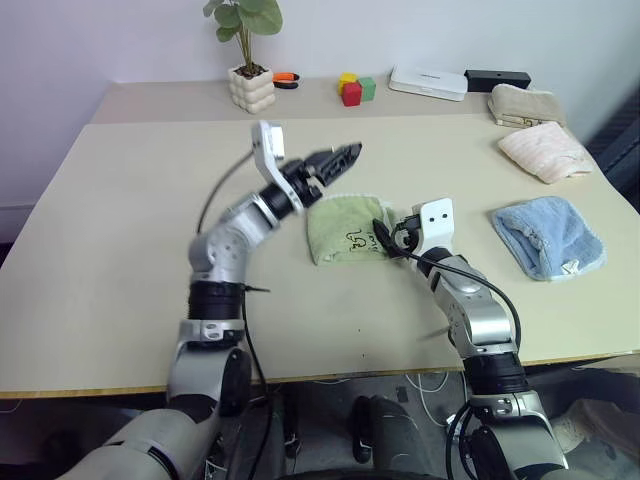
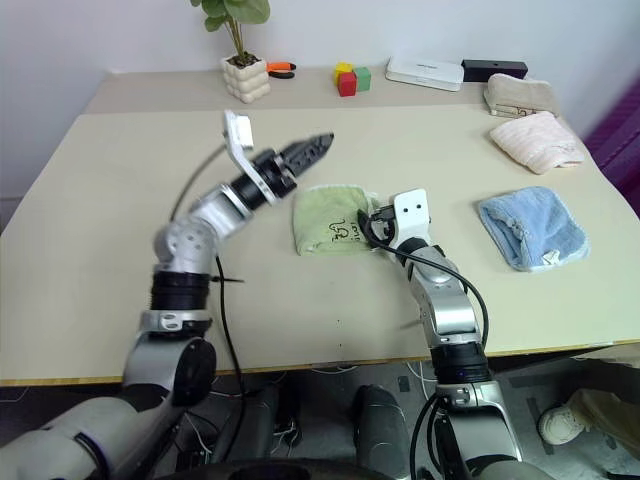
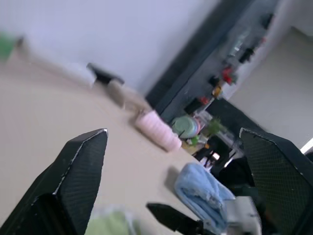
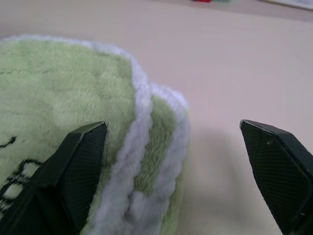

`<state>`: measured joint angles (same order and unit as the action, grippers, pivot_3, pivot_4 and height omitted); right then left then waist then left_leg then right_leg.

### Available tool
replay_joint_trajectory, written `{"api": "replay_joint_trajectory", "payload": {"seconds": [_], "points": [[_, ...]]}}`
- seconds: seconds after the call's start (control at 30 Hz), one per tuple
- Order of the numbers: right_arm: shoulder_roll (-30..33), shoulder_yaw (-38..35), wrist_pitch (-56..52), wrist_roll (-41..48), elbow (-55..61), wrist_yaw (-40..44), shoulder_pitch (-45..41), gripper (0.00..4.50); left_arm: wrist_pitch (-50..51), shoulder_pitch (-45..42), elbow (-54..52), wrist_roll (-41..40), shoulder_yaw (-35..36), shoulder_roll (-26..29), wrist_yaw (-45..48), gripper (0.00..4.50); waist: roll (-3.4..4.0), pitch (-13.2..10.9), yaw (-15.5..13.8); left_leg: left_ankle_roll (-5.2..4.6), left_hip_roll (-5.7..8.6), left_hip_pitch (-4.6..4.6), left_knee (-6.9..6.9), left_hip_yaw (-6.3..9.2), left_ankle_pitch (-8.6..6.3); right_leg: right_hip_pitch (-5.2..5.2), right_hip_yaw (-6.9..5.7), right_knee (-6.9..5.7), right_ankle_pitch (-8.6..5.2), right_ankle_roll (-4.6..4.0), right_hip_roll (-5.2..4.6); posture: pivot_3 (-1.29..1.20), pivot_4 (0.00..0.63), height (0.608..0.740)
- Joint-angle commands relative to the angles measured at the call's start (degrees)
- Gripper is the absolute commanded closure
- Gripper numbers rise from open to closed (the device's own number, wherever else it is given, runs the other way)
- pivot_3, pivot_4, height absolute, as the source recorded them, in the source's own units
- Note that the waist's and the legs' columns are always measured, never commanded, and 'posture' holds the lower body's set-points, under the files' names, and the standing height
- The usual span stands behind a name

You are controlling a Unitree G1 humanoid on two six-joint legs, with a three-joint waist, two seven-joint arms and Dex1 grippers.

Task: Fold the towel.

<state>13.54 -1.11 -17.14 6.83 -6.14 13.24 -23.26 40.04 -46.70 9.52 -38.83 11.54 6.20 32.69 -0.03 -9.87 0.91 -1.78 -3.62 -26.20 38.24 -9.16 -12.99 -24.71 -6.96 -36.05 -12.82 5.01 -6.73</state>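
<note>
The light green towel (image 1: 345, 230) lies folded in the middle of the table, its whitish edging and a dark embroidered mark facing up. My left gripper (image 1: 343, 157) hovers in the air above the towel's far left corner, open, with nothing between its fingers (image 3: 80, 171). My right gripper (image 1: 385, 236) sits low at the towel's right edge, also open. In the right wrist view the folded, white-edged corner of the towel (image 4: 58, 88) lies in front of one finger (image 4: 78, 166), and bare table is between the tips.
A light blue towel (image 1: 548, 235) lies to the right. Two cream folded towels (image 1: 543, 150) (image 1: 525, 105) are at the far right. Along the back stand a potted plant (image 1: 251, 85), coloured blocks (image 1: 353, 90), a white box (image 1: 428, 82) and a black box (image 1: 497, 79).
</note>
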Motion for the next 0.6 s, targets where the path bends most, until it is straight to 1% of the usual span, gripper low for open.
{"api": "replay_joint_trajectory", "payload": {"seconds": [0.03,0.13,0.2,0.3,0.37,0.43,0.5,0.6], "points": [[1.3,-1.3,2.2,-0.9,0.5,0.0,-1.9,0.0,5.1,4.0,-3.2,-0.7,-1.9,4.2,2.1,0.03,0.01,0.0,0.0,0.01,0.0,0.03,-0.01,0.0,0.0,0.02,0.0,0.0,0.0,0.01,0.0,0.0,0.15,0.74],[3.3,-1.1,3.3,-2.2,-0.2,0.6,-2.7,0.0,9.2,9.1,-4.8,-0.4,-2.8,9.3,3.0,0.03,0.01,0.0,0.1,0.04,-0.01,0.06,-0.01,-0.02,0.02,0.01,0.02,-0.04,-0.01,0.01,0.0,0.0,0.15,0.74],[4.0,-1.7,3.6,-2.2,-0.6,0.5,-3.2,0.0,9.7,11.5,-5.3,0.6,-4.0,11.9,4.1,0.03,0.0,0.0,0.0,0.05,-0.02,0.05,-0.01,-0.02,0.02,0.01,0.02,-0.04,-0.01,0.0,0.0,0.0,0.15,0.74],[4.7,-2.6,3.9,-1.0,0.1,1.9,-4.1,0.0,13.7,11.9,-3.9,-1.6,-2.1,12.1,2.1,0.03,-0.01,0.0,-0.4,0.06,-0.02,0.04,0.0,-0.01,0.02,0.01,0.02,-0.04,-0.01,0.0,-0.01,0.0,0.15,0.74],[5.0,-3.8,2.1,6.4,4.1,10.0,-4.4,0.0,17.9,10.5,-1.6,-3.8,0.9,10.3,-1.7,0.03,-0.01,0.0,-0.4,0.05,-0.01,0.04,0.01,0.02,0.02,0.05,0.03,-0.02,-0.01,0.0,-0.04,0.0,0.15,0.74],[7.1,-6.9,-1.1,15.2,9.2,17.6,-4.1,0.0,20.4,9.4,0.9,-6.2,3.9,7.6,-4.3,0.03,0.0,0.0,-0.3,0.05,0.0,0.04,0.01,0.04,0.02,0.05,0.03,-0.02,-0.01,0.0,-0.03,0.0,0.15,0.74],[11.9,-9.7,-2.9,20.6,12.8,24.5,-2.9,0.0,21.8,10.0,1.4,-4.9,1.7,7.5,-3.7,0.03,0.0,0.0,-0.3,0.04,0.0,0.04,0.01,0.07,0.02,0.05,0.02,-0.02,-0.01,0.0,-0.03,0.0,0.15,0.74],[17.4,-12.7,-5.8,24.9,14.7,29.0,-2.0,0.0,23.1,11.1,2.4,-3.8,-0.6,7.5,-3.0,0.03,-0.03,0.0,-0.3,0.0,0.04,0.05,0.0,0.05,0.0,0.07,0.02,0.0,-0.01,0.01,-0.03,0.0,0.15,0.74]]}}
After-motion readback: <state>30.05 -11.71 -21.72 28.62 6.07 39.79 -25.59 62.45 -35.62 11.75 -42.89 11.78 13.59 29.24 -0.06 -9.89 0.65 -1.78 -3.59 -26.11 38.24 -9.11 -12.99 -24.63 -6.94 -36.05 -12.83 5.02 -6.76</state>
